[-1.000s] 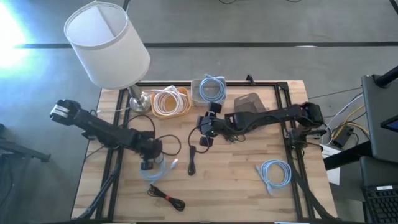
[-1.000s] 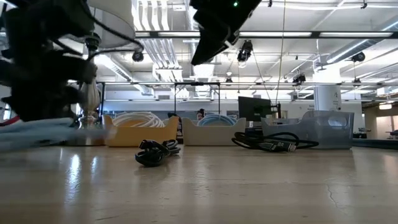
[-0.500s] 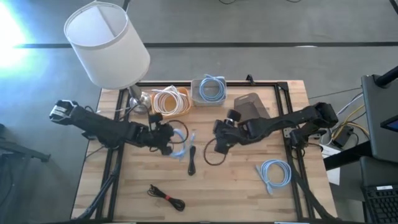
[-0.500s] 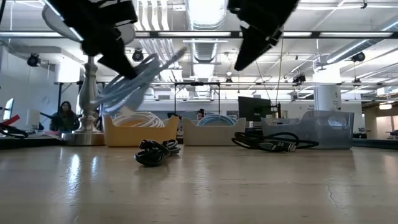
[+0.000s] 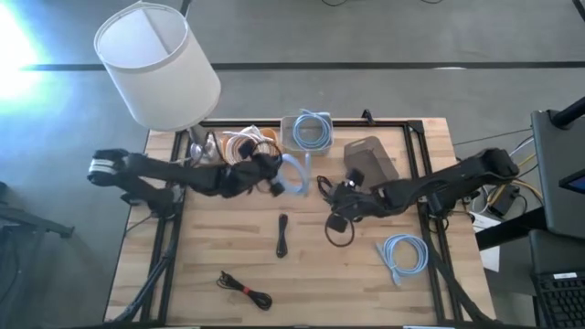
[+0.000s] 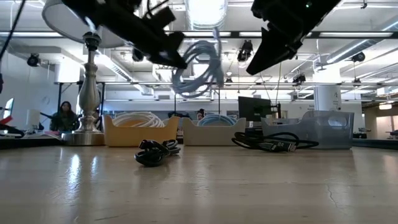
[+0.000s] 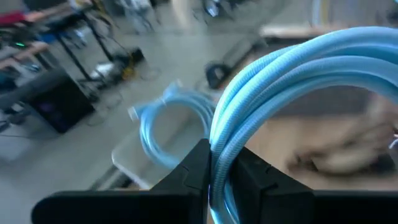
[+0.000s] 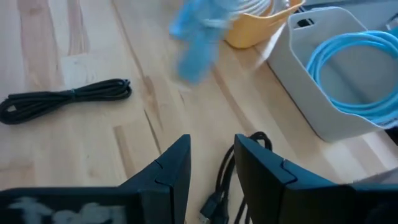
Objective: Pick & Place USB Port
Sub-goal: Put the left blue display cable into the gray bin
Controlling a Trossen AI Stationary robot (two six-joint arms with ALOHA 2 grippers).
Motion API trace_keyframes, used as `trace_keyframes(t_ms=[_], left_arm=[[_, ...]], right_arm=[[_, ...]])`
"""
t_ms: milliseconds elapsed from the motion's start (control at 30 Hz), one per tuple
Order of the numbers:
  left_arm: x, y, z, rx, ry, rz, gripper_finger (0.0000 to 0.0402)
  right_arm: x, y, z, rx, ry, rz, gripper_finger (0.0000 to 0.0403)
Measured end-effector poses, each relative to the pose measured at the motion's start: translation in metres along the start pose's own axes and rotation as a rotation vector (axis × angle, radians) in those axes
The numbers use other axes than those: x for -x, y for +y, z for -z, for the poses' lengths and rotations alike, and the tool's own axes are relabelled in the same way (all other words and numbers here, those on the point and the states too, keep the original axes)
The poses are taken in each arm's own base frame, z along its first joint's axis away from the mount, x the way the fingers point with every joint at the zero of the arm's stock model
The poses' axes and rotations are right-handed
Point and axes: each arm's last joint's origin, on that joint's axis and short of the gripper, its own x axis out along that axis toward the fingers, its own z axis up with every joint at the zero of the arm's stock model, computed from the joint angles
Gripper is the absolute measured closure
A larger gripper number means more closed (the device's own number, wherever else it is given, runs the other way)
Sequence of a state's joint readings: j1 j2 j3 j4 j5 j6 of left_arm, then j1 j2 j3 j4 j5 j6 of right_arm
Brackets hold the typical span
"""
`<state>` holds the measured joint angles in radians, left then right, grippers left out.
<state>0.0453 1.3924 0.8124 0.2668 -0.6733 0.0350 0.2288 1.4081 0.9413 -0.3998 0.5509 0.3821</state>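
Observation:
My left gripper (image 5: 277, 175) is shut on a coiled light-blue cable (image 5: 294, 174), held high above the table in the low view (image 6: 198, 67), just near of the grey bin (image 5: 291, 144). That bin holds another blue coil (image 7: 168, 124). My right gripper (image 5: 340, 203) hangs high over the table's middle right (image 6: 280, 37), its fingers a little apart and empty. A loose black cable (image 8: 221, 180) lies on the table beyond its fingers. My left gripper pinches several strands of the blue coil (image 7: 219, 146) together between its two fingers. The fingers come slanting from the table's left. The coil hangs from the fingertips, lifted clear of the table.
A yellow bin (image 5: 226, 163) of white cables and a clear bin (image 5: 367, 155) stand along the far edge, beside a lamp (image 5: 160, 64). Black cable bundles (image 5: 281, 236) (image 5: 245, 289) and another blue coil (image 5: 405, 256) lie on the table. A black loop (image 5: 340, 230) shows under the right arm.
My left gripper has lifted the blue coil off the near left of the table and carried it up, right and toward the far edge, up to the grey bin. My right gripper has moved from the table's middle toward the right edge.

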Motion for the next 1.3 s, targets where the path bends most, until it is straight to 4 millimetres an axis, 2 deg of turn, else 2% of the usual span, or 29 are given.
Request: trace_keyframes(t_ms=[200, 467, 700, 967, 1133, 1300], left_arm=[[-0.050, 0.003, 0.006, 0.052, -0.070, -0.105, 0.0356], [-0.112, 0.014, 0.016, 0.085, -0.037, -0.310, 0.0355], [-0.152, 0.021, 0.023, 0.114, -0.014, -0.376, 0.0351], [-0.172, 0.020, 0.028, 0.003, 0.053, -0.387, 0.0348], [-0.172, 0.023, 0.024, -0.013, 0.066, -0.391, 0.0341], [-0.170, 0.033, 0.018, 0.000, 0.059, -0.422, 0.0315]], right_arm=[[0.009, -0.006, 0.001, -0.024, -0.020, -0.012, 0.0288], [0.007, -0.006, 0.004, -0.007, -0.004, -0.007, 0.0291], [0.007, -0.006, 0.004, -0.003, -0.004, -0.007, 0.0292], [0.007, -0.006, 0.005, -0.002, -0.003, -0.007, 0.0298], [0.007, -0.006, 0.005, -0.007, -0.003, -0.006, 0.0297], [0.006, -0.006, 0.007, -0.015, 0.003, -0.008, 0.0303]])
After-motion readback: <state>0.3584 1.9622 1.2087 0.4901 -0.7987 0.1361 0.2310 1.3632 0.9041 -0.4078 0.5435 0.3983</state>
